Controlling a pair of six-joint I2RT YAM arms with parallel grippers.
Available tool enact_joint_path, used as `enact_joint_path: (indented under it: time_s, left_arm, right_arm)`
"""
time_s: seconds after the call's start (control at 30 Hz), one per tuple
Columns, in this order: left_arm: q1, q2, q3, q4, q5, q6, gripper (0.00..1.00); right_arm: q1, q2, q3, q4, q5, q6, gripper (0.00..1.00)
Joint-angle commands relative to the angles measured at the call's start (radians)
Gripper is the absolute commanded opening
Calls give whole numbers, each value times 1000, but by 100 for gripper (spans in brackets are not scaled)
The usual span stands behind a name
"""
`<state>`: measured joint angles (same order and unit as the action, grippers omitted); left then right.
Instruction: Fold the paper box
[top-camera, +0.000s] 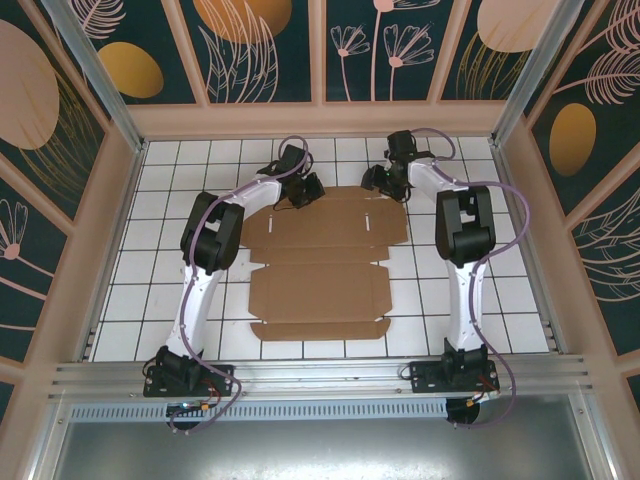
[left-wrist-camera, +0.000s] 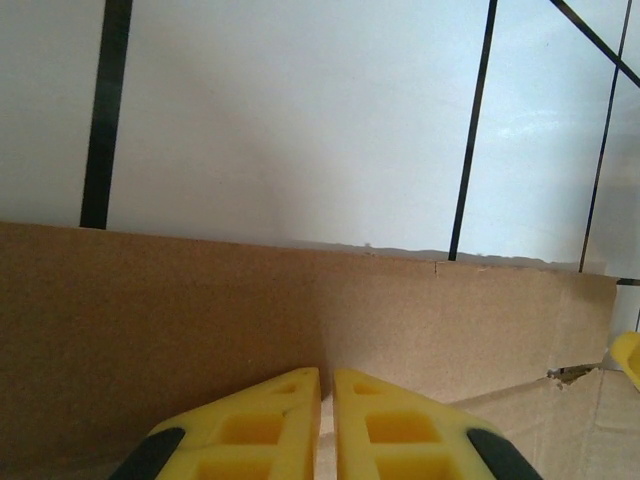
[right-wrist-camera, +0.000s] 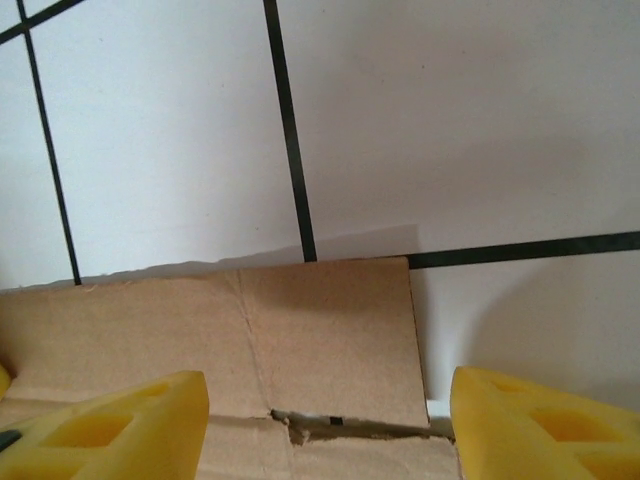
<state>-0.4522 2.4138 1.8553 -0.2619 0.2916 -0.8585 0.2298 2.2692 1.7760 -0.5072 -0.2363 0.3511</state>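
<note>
Mostly flat paper box (top-camera: 318, 265), apparently.

Paper box (top-camera: 320, 270) lying flat as a sheet at the middle of a table (top-camera: 130, 290), between two robot arms (top-camera: 205, 260).
The arms stand at the near edge, one to the left of the sheet and one to the right. The left gripper (top-camera: 305, 192) is near the middle of the sheet's far edge and the right gripper (top-camera: 378, 180) at its far right corner, well apart. From the right wrist, a far corner flap lies between the two fingers (right-wrist-camera: 130, 420), with table beyond it.
</note>
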Motion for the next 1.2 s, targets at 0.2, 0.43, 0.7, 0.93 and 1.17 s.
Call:
enact_joint_path:
  time_s: [0.2,0.43,0.7,0.93,1.17]
  left_arm:
    - [0,41,-51,-9,52,-23,9]
    - [0,39,-68,4,57,-18,7]
    - [0,38,-74,6,55,-18,8]
    - [0,27,-80,5,51,-18,7]
    - [1,18,-97,12,54,-19,7]
  right_arm:
    - [-2,108,113,-93,-72,-42,66]
    - [7,20,74,-34,-158,-26,63]
    - [19,-59,12,23,-181,-8,57]
    - [44,-75,-15,55,-168,3,55]
    - [74,-4,43,25,-182,-4,55]
